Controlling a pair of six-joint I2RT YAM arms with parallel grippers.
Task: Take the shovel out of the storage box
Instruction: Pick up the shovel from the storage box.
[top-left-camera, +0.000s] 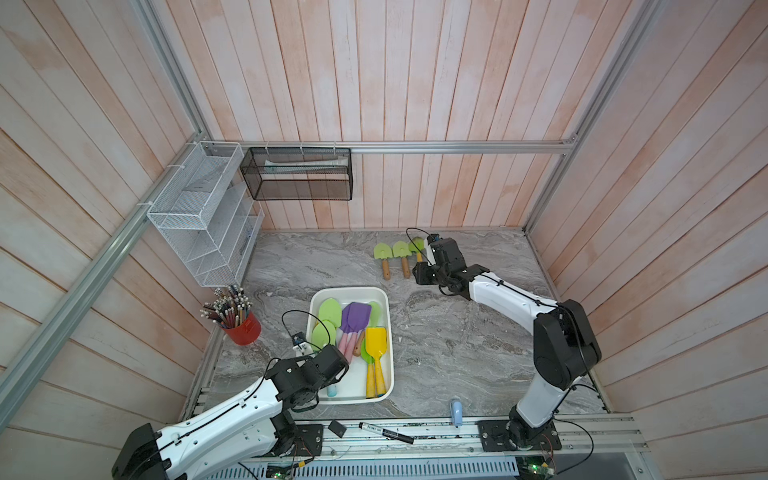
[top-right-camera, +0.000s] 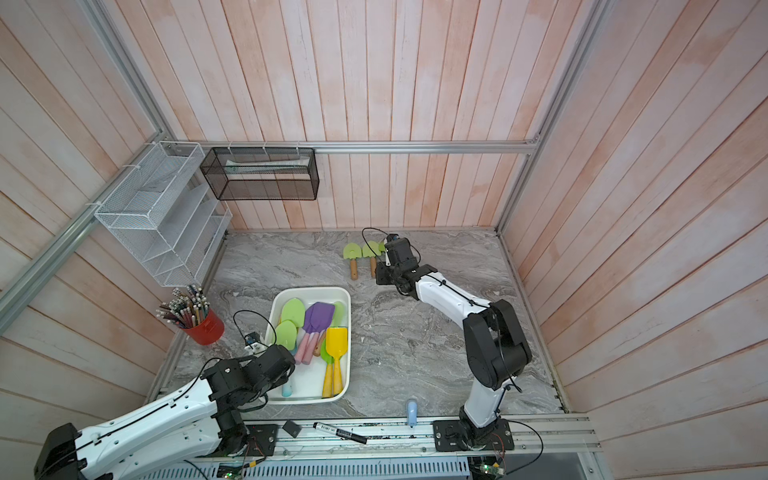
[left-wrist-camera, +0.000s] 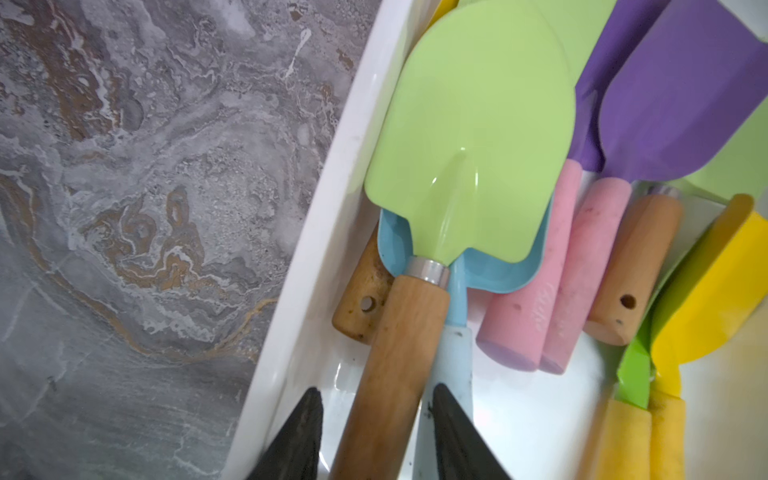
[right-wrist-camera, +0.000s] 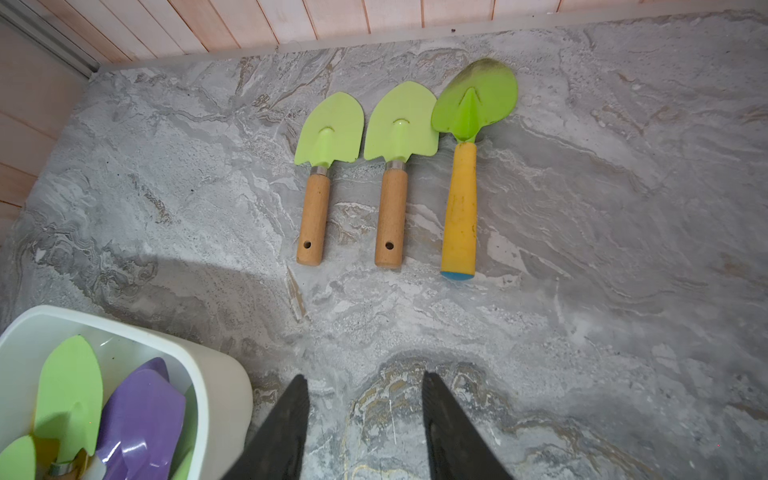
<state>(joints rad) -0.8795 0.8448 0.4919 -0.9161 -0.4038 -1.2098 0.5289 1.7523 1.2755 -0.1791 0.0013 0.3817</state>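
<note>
The storage box (top-left-camera: 349, 289) (top-right-camera: 311, 288) is a white tub near the table's front left, holding several shovels. In the left wrist view a light green shovel (left-wrist-camera: 478, 137) with a wooden handle (left-wrist-camera: 399, 353) lies on top of a blue shovel (left-wrist-camera: 490, 274) along the box's rim (left-wrist-camera: 332, 232). My left gripper (left-wrist-camera: 377, 388) is down in the box, open, with one finger on each side of that wooden handle; a gap shows on one side. My right gripper (right-wrist-camera: 365, 376) (top-left-camera: 422, 275) hovers open over bare table at the back, holding nothing.
Three green shovels (right-wrist-camera: 401, 124) (top-left-camera: 401, 249) lie side by side at the back. Purple (left-wrist-camera: 685, 91) and yellow (left-wrist-camera: 706, 291) shovels fill the box. A red pencil cup (top-left-camera: 243, 328) stands at the left, with a marker (top-left-camera: 386, 432) and a light blue object (top-left-camera: 456, 411) at the front edge. A white wire rack (top-left-camera: 203, 216) and a black mesh basket (top-left-camera: 297, 174) hang on the walls.
</note>
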